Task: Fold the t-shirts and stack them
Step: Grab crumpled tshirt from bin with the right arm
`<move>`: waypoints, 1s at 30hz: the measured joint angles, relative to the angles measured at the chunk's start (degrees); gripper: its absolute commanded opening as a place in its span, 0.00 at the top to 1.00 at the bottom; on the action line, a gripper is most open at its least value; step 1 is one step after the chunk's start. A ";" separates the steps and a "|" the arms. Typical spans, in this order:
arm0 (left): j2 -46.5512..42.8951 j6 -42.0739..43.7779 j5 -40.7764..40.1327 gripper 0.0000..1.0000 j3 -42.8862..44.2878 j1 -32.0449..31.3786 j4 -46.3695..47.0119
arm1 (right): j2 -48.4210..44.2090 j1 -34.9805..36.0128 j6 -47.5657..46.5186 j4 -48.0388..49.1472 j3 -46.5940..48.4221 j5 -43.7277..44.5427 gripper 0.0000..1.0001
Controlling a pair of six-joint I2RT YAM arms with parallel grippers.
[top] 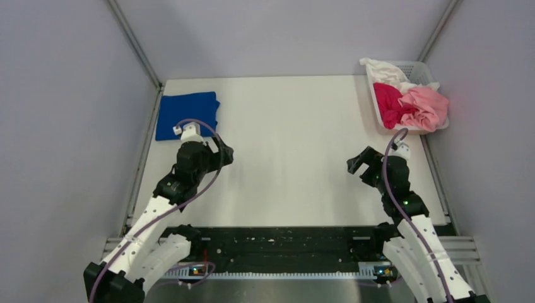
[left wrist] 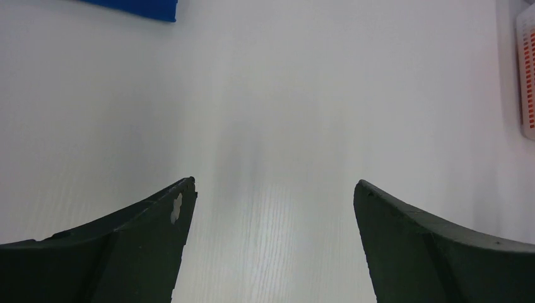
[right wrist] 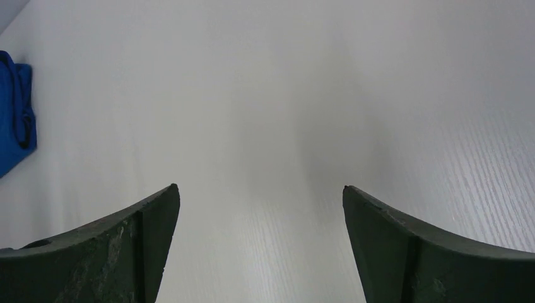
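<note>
White table [top: 290,164] looks smooth, faintly grained, with a soft sheen. Blue tee [top: 187,113] is matt cloth. Basket [top: 419,68] is white slotted plastic. Pink tee [top: 428,107], magenta tee [top: 387,104] and white tee [top: 383,72] are soft crumpled cloth. Right gripper [right wrist: 262,189] fingers [right wrist: 107,252] are matt black, scuffed plastic.

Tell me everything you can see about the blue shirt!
The blue shirt is royal blue, soft-looking cloth, folded into a flat, roughly square bundle with a few creases and layered edges. It lies on the white table in the far left corner, right by the left edge. It rests on the table only; nothing holds it.
</note>
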 measured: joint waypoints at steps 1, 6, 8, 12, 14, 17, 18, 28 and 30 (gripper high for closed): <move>-0.02 -0.02 -0.24 0.01 0.00 0.00 0.00 | 0.09 0.00 -0.04 0.44 0.00 -0.09 0.01; -0.24 -0.09 -1.49 0.01 0.00 0.00 0.15 | 1.99 0.00 0.17 3.32 1.42 -1.42 0.01; -0.24 -0.26 -1.77 0.01 0.00 0.00 0.24 | 4.55 0.00 -0.61 5.90 3.48 -2.12 0.01; 0.39 -0.26 -2.03 0.01 0.22 0.00 0.63 | 13.53 0.00 -3.65 8.59 13.33 0.37 0.01; 1.64 -0.26 -2.12 0.01 0.90 0.00 0.61 | 19.23 -0.02 -5.25 9.57 19.71 3.50 0.01; 3.41 -0.24 -2.23 0.01 2.14 0.00 0.63 | 27.54 -1.55 -8.02 9.14 29.42 6.97 0.01; 4.02 -0.22 -2.40 0.01 2.62 0.00 0.66 | 30.58 -3.37 -8.72 8.66 32.92 7.21 0.01; 9.44 0.02 -3.48 0.01 5.44 0.00 1.90 | 57.42 -25.83 -12.66 1.33 54.10 8.96 0.06; 10.91 0.02 -3.48 0.01 6.25 0.00 1.88 | 62.77 -27.69 -12.68 0.39 57.42 9.20 0.13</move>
